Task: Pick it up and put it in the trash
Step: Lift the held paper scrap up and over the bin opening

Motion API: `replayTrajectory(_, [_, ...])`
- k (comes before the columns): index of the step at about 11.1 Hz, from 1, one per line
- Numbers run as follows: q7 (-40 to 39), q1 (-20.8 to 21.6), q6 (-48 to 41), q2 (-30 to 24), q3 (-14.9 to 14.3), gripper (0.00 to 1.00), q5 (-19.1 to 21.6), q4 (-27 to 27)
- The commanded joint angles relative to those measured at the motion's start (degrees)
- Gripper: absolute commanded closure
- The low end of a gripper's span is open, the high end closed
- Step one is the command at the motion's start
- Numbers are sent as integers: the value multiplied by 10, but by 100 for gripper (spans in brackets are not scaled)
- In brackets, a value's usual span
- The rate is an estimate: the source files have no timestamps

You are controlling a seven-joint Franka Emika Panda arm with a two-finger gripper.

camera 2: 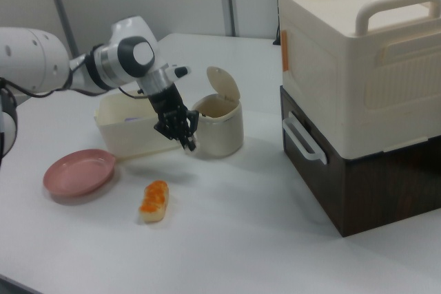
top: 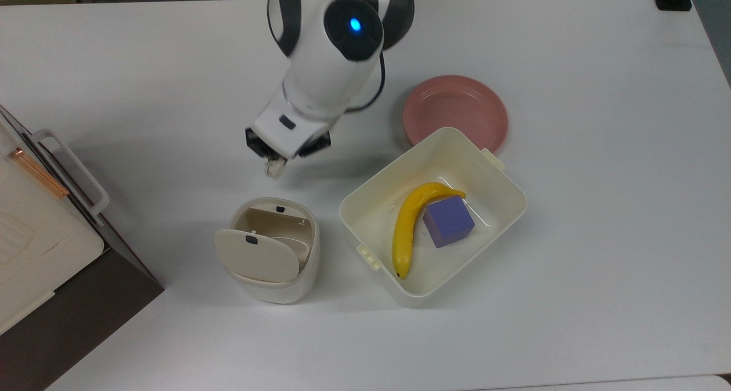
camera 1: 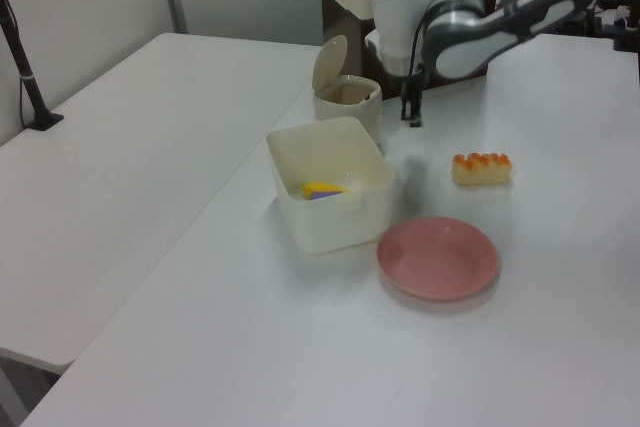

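A tiny white crumpled wad [top: 276, 169] hangs in the air, and my gripper [top: 272, 161] is shut on it. It is held above the bare table, a short way beyond the trash [top: 274, 248] towards the top view's upper edge. The trash is a small cream-beige rounded bin whose flap lid [top: 256, 256] is tipped open. In the right view my gripper [camera 2: 187, 142] hovers with the wad [camera 2: 191, 147] just to the left of the trash [camera 2: 218, 127]. The left view has the gripper [camera 1: 410, 119] raised to the right of the trash [camera 1: 346, 103].
A large cream tub [top: 365, 200] holding a banana [top: 408, 225] and a purple cube [top: 448, 221] stands right of the trash, with a pink plate [top: 455, 111] behind it. An orange-glazed bread roll [camera 2: 154, 201] lies on the table. A cream box on a dark cabinet [camera 2: 358, 101] stands at the right view's right.
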Motion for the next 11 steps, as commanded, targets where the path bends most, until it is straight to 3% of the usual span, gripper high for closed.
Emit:
replayTrajectory(1, [-79,-30,-35,-73,7,100,78,-24])
replayTrajectory(3, [-73,-43,-9,-86,0,100,153,10])
replayTrajectory(7, [19,-45,95,-81,-14,100,201,22])
replayTrajectory(11, [142,-44,173,-35,-19,100,190,66])
